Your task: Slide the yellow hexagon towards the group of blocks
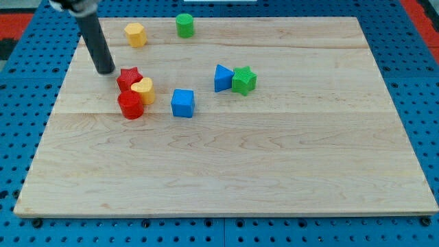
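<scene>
One yellow hexagon (136,33), up-right of my tip (106,70) (apart)

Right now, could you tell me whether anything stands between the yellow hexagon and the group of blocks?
Nothing visible does: bare board lies between the yellow hexagon and the cluster's red star. My tip sits just left of that path.

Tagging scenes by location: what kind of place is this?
Probably a lab tabletop rig for robot pushing. A wooden board lies on a blue perforated mounting surface, small coloured blocks such as the yellow hexagon are scattered on it, and my tip stands just left of the red star.
</scene>
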Controlling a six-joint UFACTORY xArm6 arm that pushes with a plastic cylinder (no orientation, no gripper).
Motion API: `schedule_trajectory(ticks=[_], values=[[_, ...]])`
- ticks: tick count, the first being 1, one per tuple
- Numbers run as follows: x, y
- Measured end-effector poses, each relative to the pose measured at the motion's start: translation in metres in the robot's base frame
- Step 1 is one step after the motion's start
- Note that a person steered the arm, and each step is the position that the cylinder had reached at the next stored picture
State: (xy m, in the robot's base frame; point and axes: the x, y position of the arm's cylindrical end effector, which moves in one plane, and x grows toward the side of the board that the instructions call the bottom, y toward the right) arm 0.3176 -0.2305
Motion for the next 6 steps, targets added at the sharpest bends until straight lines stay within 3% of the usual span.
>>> schedule_trajectory(ticks=[1,2,3,6], values=[[-0.052,-0.053],[-0.107,0.003],[-0.099,0.061],[-0.035,0.080]])
